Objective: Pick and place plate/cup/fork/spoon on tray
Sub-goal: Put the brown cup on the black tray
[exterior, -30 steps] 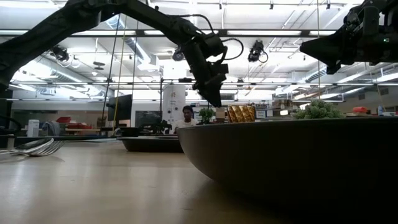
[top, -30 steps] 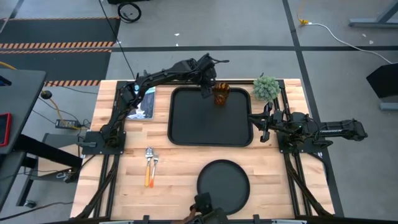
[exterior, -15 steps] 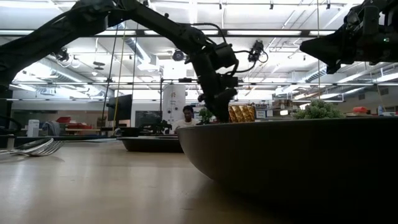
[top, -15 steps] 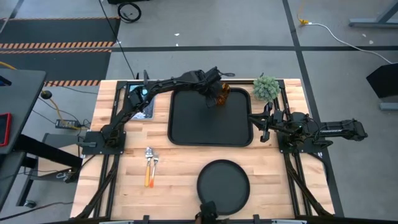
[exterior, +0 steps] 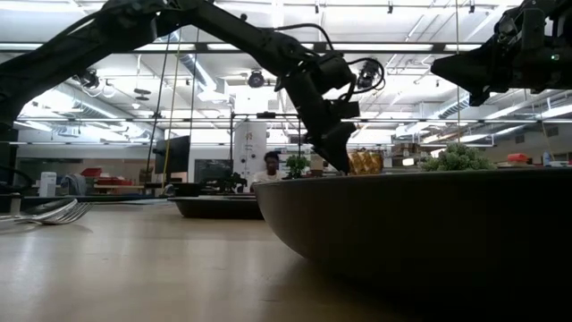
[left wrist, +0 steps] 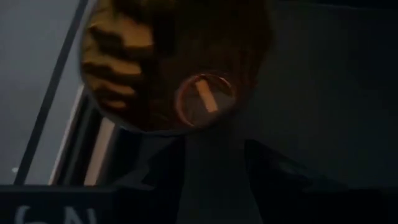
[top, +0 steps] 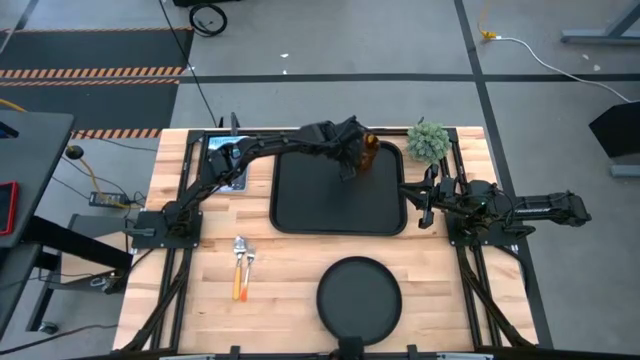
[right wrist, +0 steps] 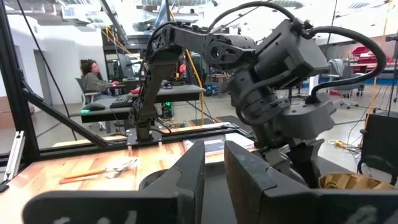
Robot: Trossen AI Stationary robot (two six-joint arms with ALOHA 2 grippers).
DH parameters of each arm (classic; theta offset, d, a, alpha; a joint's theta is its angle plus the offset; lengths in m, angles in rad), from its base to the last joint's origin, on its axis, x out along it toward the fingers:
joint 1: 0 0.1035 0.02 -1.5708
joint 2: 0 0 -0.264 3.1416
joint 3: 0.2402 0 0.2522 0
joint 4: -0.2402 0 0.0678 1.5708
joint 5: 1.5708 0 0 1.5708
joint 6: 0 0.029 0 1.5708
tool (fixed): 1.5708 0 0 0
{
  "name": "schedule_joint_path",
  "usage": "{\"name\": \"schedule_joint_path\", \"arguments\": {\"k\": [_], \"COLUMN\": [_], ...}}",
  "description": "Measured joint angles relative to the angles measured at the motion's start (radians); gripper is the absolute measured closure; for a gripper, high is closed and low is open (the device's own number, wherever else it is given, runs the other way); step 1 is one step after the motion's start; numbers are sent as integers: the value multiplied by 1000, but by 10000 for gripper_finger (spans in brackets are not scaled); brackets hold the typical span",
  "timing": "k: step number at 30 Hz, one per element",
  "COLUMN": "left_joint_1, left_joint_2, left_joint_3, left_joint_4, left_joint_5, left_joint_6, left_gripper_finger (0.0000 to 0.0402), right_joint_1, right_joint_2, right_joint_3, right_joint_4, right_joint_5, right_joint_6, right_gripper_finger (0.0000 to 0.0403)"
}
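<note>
The left gripper (top: 350, 160) reaches over the far right corner of the tray (top: 300, 200), close against the cup (top: 368, 152); whether its fingers grip the cup cannot be told. Only the left wrist view looks straight into the amber tumbler. The right gripper (top: 418, 205) waits beside the tray's right edge, its fingers a little apart. The low view and the right wrist view each show a person (exterior: 269, 166) beyond.

Glossy amber cup (top: 368, 152), matt black tray (top: 300, 215) and plate (top: 358, 297), pale wood-plank table (top: 280, 270).
</note>
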Motion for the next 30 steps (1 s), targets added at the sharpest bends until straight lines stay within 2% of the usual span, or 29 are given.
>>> {"name": "schedule_joint_path", "arguments": {"k": [6, 10, 16, 24, 30], "left_joint_1": [-3, -3, -1, 13, 9], "left_joint_2": [0, 0, 0, 22, 34], "left_joint_3": [0, 0, 0, 0, 0], "left_joint_4": [-13, -17, -64, 21, 58], "left_joint_5": [67, 76, -23, -35, -118], "left_joint_6": [31, 60, 61, 55, 55], "left_gripper_finger": [230, 230, 230, 230, 230], "right_joint_1": [0, 0, 0, 0, 0], "right_joint_2": [0, 0, 0, 0, 0], "right_joint_3": [0, 0, 0, 0, 0], "right_joint_4": [0, 0, 0, 0, 0], "right_joint_5": [0, 0, 0, 0, 0], "right_joint_6": [0, 0, 0, 0, 0], "right_gripper_finger": [334, 334, 334, 334, 334]}}
